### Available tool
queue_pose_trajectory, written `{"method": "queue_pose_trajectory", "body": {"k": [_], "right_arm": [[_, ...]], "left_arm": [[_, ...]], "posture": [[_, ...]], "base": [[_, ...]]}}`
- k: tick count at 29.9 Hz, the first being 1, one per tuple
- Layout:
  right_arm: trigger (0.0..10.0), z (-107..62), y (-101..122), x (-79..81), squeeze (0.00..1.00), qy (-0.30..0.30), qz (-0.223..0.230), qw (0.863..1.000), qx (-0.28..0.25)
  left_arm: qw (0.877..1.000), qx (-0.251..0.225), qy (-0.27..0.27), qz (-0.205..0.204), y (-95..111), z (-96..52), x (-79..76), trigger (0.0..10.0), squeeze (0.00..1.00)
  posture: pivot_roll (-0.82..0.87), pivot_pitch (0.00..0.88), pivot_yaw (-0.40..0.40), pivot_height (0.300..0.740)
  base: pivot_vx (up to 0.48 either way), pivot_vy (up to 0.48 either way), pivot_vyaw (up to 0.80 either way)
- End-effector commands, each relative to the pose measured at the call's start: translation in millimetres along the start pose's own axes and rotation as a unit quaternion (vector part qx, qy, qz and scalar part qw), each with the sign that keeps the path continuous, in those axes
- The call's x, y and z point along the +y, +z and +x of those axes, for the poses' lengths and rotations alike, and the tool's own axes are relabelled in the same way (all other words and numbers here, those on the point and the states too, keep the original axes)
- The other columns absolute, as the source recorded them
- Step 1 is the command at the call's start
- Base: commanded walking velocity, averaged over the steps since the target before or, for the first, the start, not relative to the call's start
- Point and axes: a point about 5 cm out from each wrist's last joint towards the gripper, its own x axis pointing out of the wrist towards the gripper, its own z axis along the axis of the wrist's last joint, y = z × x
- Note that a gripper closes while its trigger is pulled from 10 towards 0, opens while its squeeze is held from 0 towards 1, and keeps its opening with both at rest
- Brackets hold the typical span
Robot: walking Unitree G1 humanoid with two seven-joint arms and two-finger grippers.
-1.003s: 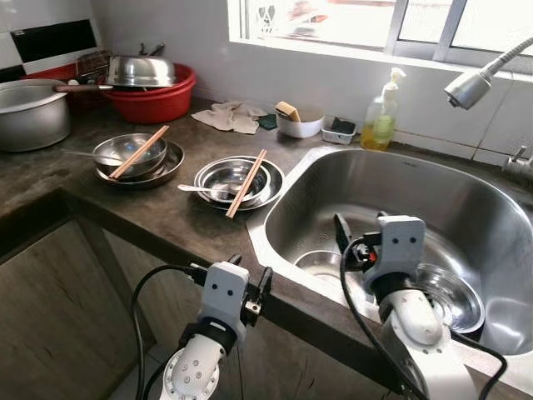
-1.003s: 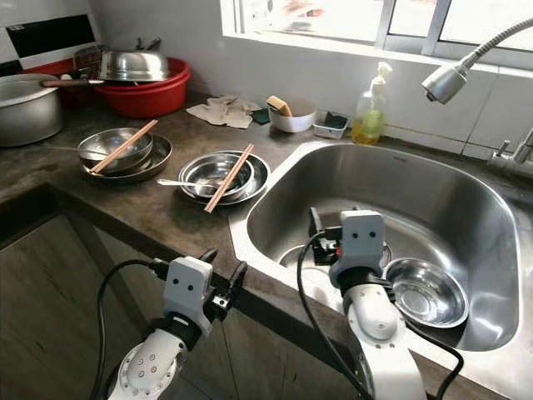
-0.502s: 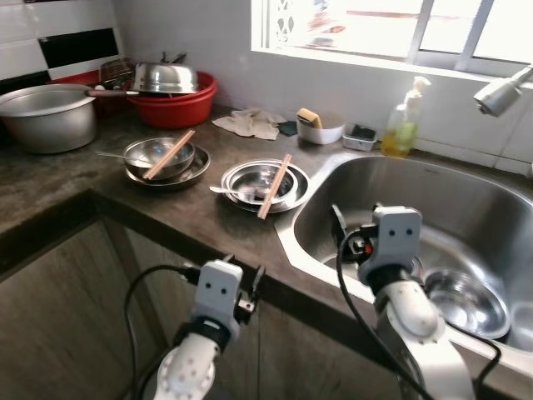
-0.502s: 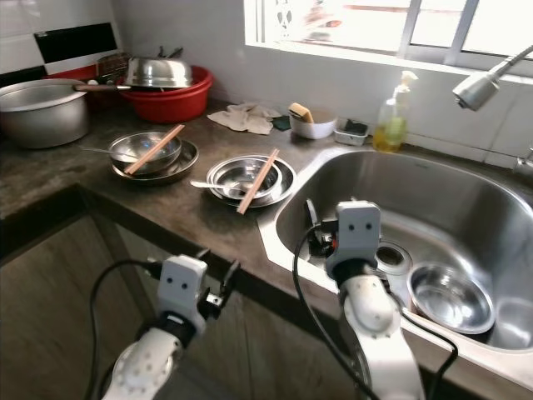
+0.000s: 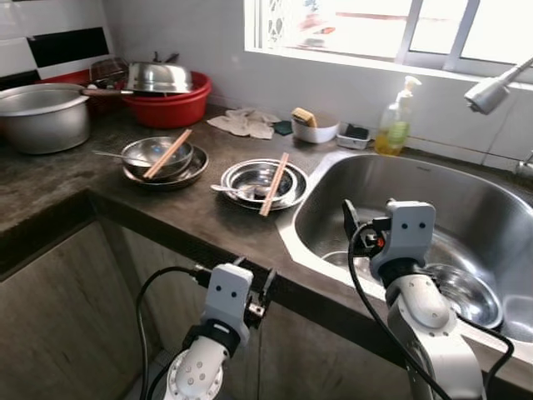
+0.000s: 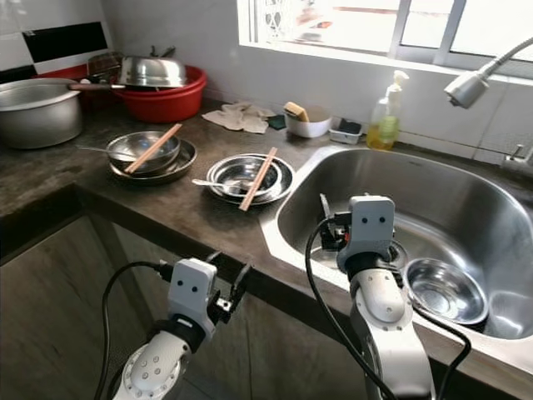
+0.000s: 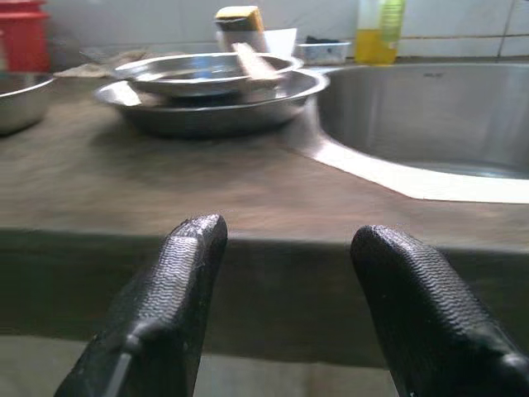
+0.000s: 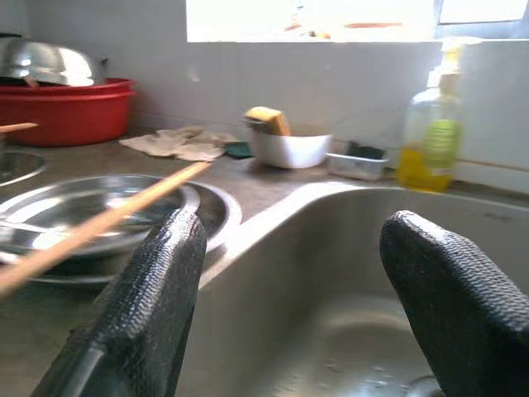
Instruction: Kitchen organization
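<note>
Steel bowls (image 5: 262, 181) stacked on the dark counter (image 5: 191, 212) just left of the sink (image 5: 466, 208) carry 1 chopstick pair (image 5: 273, 173). Right gripper (image 8: 289, 306) hovers above the sink's near edge, fingers wide apart, empty. Left gripper (image 7: 285, 310) sits just in front of the counter edge, fingers spread, empty.
</note>
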Motion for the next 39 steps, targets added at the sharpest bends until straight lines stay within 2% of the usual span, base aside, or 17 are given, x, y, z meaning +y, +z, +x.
{"method": "queue_pose_trajectory", "body": {"k": [1, 10, 18, 22, 30, 39], "right_arm": [[10.0, 3.4, 3, 1.3, 0.0, 0.007, 0.004, 1.0, -0.001], [10.0, 5.6, 3, 4.0, 0.0, 0.025, 0.027, 0.999, 0.003], [10.0, 4.3, -1, 8.6, 0.0, 0.044, 0.023, 0.999, 0.014], [10.0, 4.2, -4, 11.0, 0.0, 0.058, 0.031, 0.998, 0.026], [10.0, 6.9, -7, 16.2, 0.0, 0.098, 0.021, 0.994, 0.033], [10.0, 15.1, -5, 19.6, 0.0, 0.112, 0.022, 0.993, 0.03]], "left_arm": [[1.0, 0.004, 0.004, 0.003, -1, 0.3, 0.8, 10.0, 0.0], [1.0, 0.006, 0.005, 0.009, -1, 0.1, 0.2, 10.0, 0.0], [1.0, 0.001, -0.004, 0.021, 1, -0.5, -1.7, 10.0, 0.0], [1.0, 0.005, 0.014, 0.001, 2, -0.7, 1.4, 10.0, 0.0], [0.999, 0.02, 0.029, 0.0, -2, -3.3, 6.4, 10.0, 0.0], [0.999, 0.019, 0.035, -0.006, 0, -3.8, 8.7, 10.0, 0.0]], "posture": [[0.07, 0.0, -0.049, 0.74], [0.07, 0.003, -0.049, 0.74], [0.07, 0.015, -0.05, 0.74], [0.07, 0.016, -0.051, 0.74], [0.07, 0.024, -0.053, 0.74], [0.07, 0.029, -0.055, 0.74]], "base": [[0.0, 0.0, 0.0], [0.0, 0.0, 0.0], [0.0, -0.143, 0.0], [0.0, -0.329, 0.0], [0.0, 0.0, 0.0], [0.0, 0.0, 0.79]]}}
